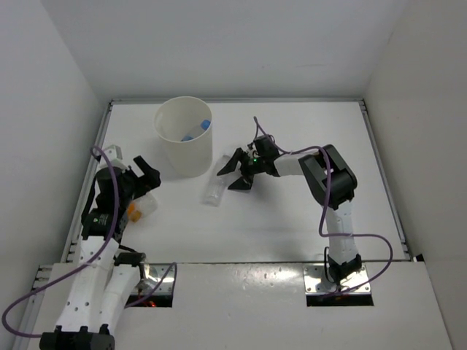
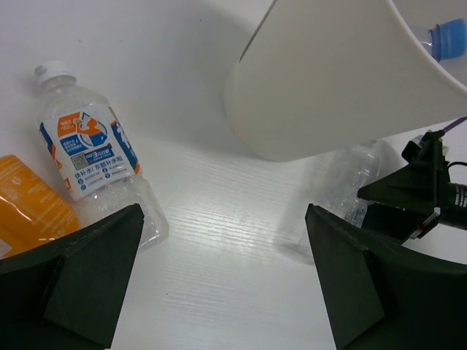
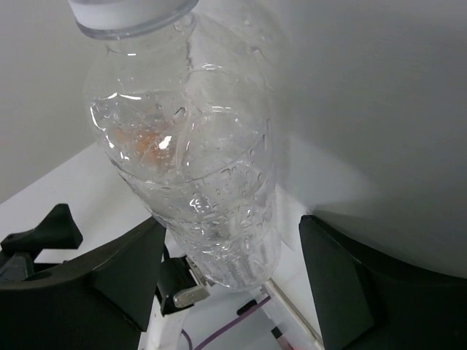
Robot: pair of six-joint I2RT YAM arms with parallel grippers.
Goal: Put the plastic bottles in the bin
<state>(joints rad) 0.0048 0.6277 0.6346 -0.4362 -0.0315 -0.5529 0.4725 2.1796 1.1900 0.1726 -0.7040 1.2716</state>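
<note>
- bin point(image 1: 182, 157) standing at back left of table point(image 1: 292, 226), blue-capped bottle point(image 1: 198, 130) inside.
- clear bottle point(image 1: 214, 188) lying on table just beside bin, between parted fingers of right gripper point(image 1: 227, 179); released, not clenched.
- left gripper point(image 1: 146, 173) spread wide, grasping nothing, hovering above orange bottle point(image 1: 133, 211) and labelled bottle point(image 1: 148, 204).
- both of those lying side by side near table's left edge, outside bin.
</note>
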